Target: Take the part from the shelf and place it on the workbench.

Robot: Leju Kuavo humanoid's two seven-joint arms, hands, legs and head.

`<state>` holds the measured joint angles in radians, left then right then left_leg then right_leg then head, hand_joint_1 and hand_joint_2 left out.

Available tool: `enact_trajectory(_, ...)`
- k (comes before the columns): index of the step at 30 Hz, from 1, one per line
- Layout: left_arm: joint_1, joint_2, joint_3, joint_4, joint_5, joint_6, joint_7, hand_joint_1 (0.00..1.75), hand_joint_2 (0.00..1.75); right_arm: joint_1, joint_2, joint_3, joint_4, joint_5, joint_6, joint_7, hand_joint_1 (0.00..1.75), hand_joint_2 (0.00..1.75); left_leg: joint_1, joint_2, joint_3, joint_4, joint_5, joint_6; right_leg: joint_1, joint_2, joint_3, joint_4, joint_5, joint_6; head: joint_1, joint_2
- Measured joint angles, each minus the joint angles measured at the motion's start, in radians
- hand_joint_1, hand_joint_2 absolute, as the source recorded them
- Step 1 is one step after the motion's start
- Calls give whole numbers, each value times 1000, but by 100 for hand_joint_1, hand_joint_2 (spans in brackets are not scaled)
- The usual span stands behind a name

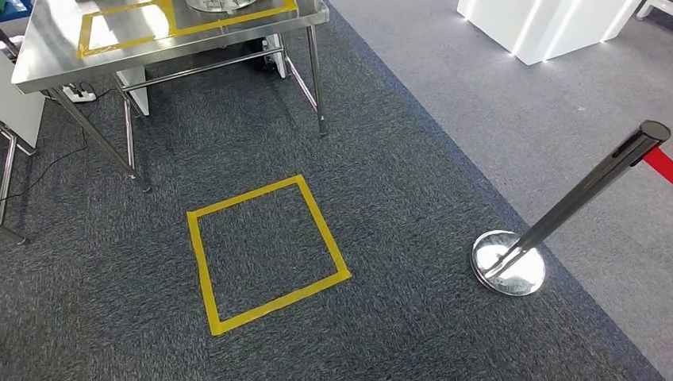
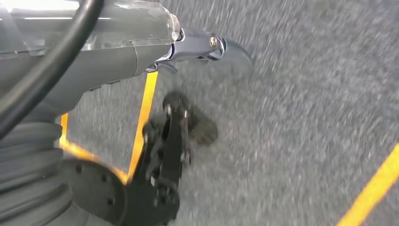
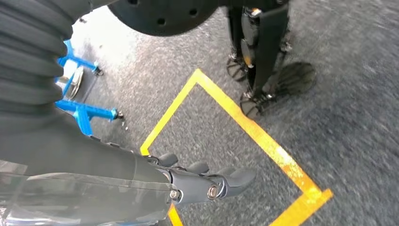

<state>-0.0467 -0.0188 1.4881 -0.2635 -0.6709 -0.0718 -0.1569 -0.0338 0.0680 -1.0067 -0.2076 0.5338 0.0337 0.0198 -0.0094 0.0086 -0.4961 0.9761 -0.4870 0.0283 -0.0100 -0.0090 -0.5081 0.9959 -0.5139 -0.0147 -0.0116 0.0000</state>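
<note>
Two floor surfaces: dark grey carpet [image 1: 413,317] across most of the head view, paler grey floor [image 1: 516,119] beyond it to the right. At upper left, stainless-steel workbench [image 1: 48,55] on slanted tube legs, top marked with a yellow tape outline [image 1: 82,36]. At upper right, corner of a white block [image 1: 548,24] on the paler floor. On the carpet, just in front of the workbench, a yellow taped square [image 1: 199,262]. To the right, chrome stanchion [image 1: 587,190] on a round mirrored base, with a red belt [image 1: 659,163] at its head. Near the right hand in the right wrist view, a blue frame [image 3: 87,113] on the floor, apart from the hand. Right hand [image 3: 202,181] above the carpet, fingers stretched out side by side, holding nothing. Left hand [image 2: 202,44] also above the carpet, one grey digit extended, the rest hidden; open or closed, cannot tell. On the workbench, inside the tape outline, a silvery round object [image 1: 218,4], cut off by the frame edge; whether this is the part, cannot tell. Under the workbench, a white power strip [image 1: 79,94] with a dark cable.
</note>
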Motion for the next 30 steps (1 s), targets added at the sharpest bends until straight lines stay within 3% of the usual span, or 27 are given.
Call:
enact_trajectory(1, 0, 0, 0, 0, -27, -4, -7, 0, 0, 0, -1, 0, 0, 22, 3, -1, 0, 0, 3, 1, 4, -15, 8, 5, 1, 1, -3, 7, -8, 5, 1, 0)
enact_trajectory(3, -2, -2, 0, 0, -83, -21, -24, 0, 0, 0, -3, 0, 0, 71, 13, -5, 0, 0, 11, 3, 10, -39, 23, 15, 1, 4, -37, 77, -55, 12, 5, 0)
enact_trajectory(5, -2, -4, 0, 1, -144, -47, -47, 0, 0, 1, -5, 0, 0, 125, 25, -10, 0, 0, 10, 4, 2, -37, 27, 18, -2, 8, -103, 204, -117, 19, 7, 0)
enact_trajectory(6, -2, -6, 0, 1, -167, -57, -57, 0, 0, 1, -6, 0, 0, 146, 29, -11, 0, 0, 10, 4, -2, -33, 26, 18, -5, 8, -127, 251, -129, 23, 7, 0)
enact_trajectory(7, -2, -7, 0, 2, -183, -64, -64, 0, 0, 2, -7, 0, 0, 160, 31, -11, 0, 0, 11, 4, -6, -27, 25, 16, -8, 8, -135, 264, -121, 27, 7, 0)
enact_trajectory(8, -2, -9, 0, 2, -194, -69, -69, 0, 0, 3, -8, 0, 0, 169, 33, -11, 0, 0, 12, 3, -10, -18, 22, 12, -11, 7, -124, 240, -95, 31, 7, 0)
enact_trajectory(10, -1, -12, 0, 3, -226, -81, -84, 0, 87, 3, -11, 0, 0, 198, 37, -11, 0, 0, 16, 3, -18, 4, 11, -1, -18, 7, -65, 121, -31, 37, 7, 0)
enact_trajectory(12, -2, -12, 0, 3, -280, -97, -107, 0, 175, 3, -13, 0, 0, 245, 42, -11, 0, 0, 15, 2, -29, 29, -2, -17, -17, 11, -30, 42, -5, 29, 6, 0)
enact_trajectory(16, -4, -15, 0, 4, -375, -113, -143, 0, 175, 2, -13, -7, 0, 328, 46, -11, 0, 175, 16, 1, -38, 43, -10, -35, -14, 15, -34, 36, -1, 0, 4, 0)
enact_trajectory(18, -5, -18, 0, 4, -416, -109, -155, 0, 175, 2, -13, -14, 0, 362, 46, -12, 0, 175, 20, 0, -66, 108, -56, -44, -16, 13, -39, 34, 4, -10, -1, 0)
enact_trajectory(20, -2, -19, -11, 4, -461, -104, -165, 0, 175, 2, -13, -14, -3, 399, 45, -15, 0, 175, 22, 0, -123, 241, -127, -53, -13, 11, -44, 34, 6, -14, -4, 0)
enact_trajectory(21, 2, -20, -24, 5, -476, -100, -168, 0, 175, 3, -13, -10, -6, 412, 45, -17, 0, 175, 22, 0, -147, 296, -148, -54, -11, 11, -46, 35, 7, -15, -4, 0)
enact_trajectory(22, 8, -20, -40, 6, -481, -97, -169, 0, 175, 3, -13, -2, -11, 416, 44, -19, 0, 175, 22, 0, -158, 321, -149, -53, -9, 11, -47, 35, 7, -15, -4, 0)
enact_trajectory(23, 16, -20, -59, 8, -475, -93, -167, 0, 175, 2, -13, 6, -17, 412, 43, -20, 0, 175, 21, 0, -149, 306, -130, -49, -6, 11, -47, 35, 7, -16, -4, 0)
enact_trajectory(26, 33, -20, -114, 12, -431, -86, -157, 0, 175, 0, -11, 37, -33, 378, 39, -21, 0, 44, 11, -1, -55, 110, -34, -20, -1, 12, -43, 35, 8, -14, -3, 0)
enact_trajectory(27, 36, -20, -132, 12, -415, -84, -153, 0, 131, -1, -11, 48, -38, 364, 38, -21, 0, 0, 6, -1, -34, 62, -19, -11, -1, 12, -43, 34, 8, -12, -3, 0)
enact_trajectory(30, 48, -18, -191, 13, -360, -74, -139, 0, 0, -2, -10, 88, -53, 319, 34, -22, 0, 0, -3, 1, -25, 28, -12, 0, -4, 9, -44, 28, 14, 4, -5, 0)
